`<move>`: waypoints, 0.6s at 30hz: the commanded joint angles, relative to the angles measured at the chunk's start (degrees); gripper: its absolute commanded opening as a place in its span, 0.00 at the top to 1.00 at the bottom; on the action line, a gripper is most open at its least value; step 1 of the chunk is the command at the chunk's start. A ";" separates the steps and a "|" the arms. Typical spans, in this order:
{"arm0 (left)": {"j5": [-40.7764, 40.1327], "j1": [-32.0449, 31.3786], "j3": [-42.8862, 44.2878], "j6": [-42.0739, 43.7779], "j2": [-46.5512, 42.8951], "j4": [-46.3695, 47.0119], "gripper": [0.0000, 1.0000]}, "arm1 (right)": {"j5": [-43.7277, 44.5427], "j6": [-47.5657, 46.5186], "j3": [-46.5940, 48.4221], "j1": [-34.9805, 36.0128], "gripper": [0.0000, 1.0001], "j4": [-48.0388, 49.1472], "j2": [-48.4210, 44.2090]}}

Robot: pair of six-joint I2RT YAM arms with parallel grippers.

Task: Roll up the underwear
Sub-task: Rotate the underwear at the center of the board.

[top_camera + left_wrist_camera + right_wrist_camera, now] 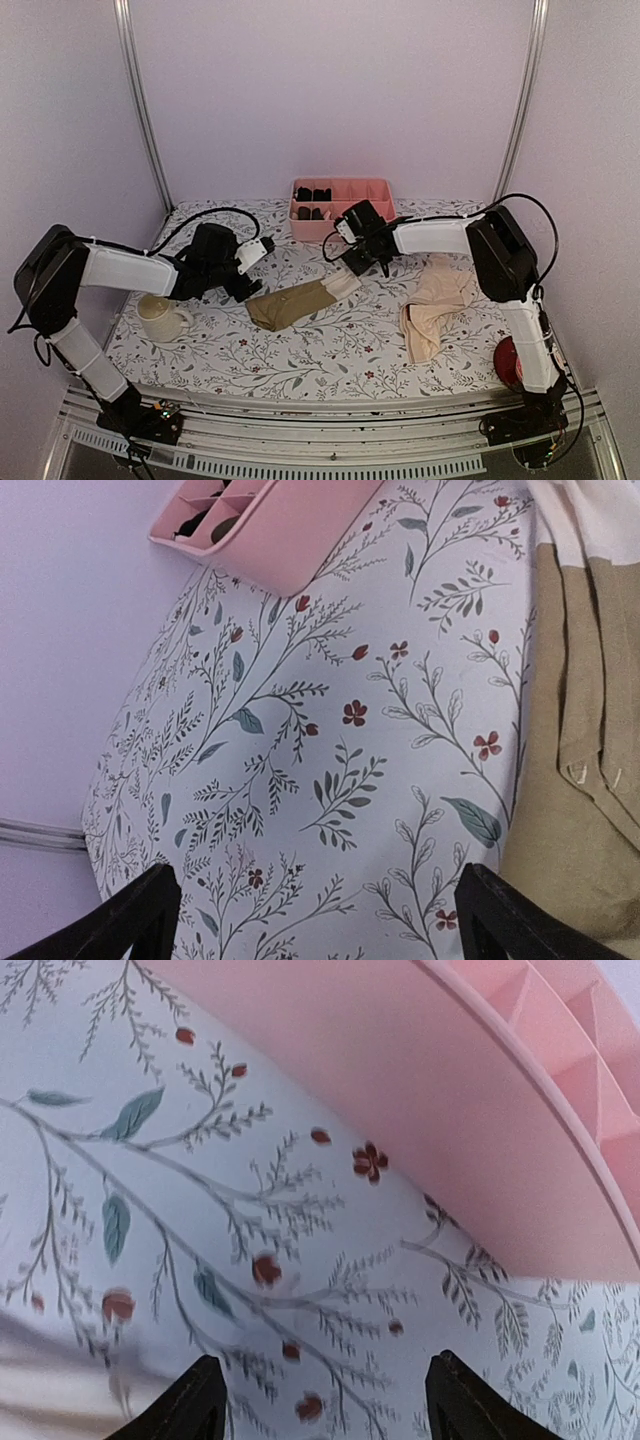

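The olive-brown underwear (292, 303) with a cream-white part (343, 285) lies folded lengthwise at the table's middle; it also shows at the right edge of the left wrist view (575, 770). The pale peach-beige underwear (436, 306) lies loosely crumpled at the right. My left gripper (247, 290) is open and empty, just left of the olive garment's brown end. My right gripper (372, 266) is open and empty, hovering by the cream end, near the pink tray. In the right wrist view a blurred whitish strip (60, 1390) shows at the lower left.
A pink compartment tray (372, 189) with small black bundles (312, 195) stands at the back centre; it shows in the left wrist view (290, 540) and the right wrist view (430, 1100). A cream mug (162, 317) stands front left. A red object (508, 362) lies at the right edge.
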 commanded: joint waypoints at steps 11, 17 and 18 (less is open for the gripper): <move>-5.95 0.25 5.70 5.18 10.32 -5.55 0.02 | -0.86 8.07 -37.51 7.89 0.14 4.13 -37.31; -0.11 -1.39 5.46 7.57 9.66 -12.69 0.02 | -0.39 9.16 -40.94 8.80 0.09 5.32 -37.48; 0.73 -2.01 5.20 8.23 9.80 -13.75 0.02 | -0.51 9.12 -40.70 8.82 0.09 5.18 -36.88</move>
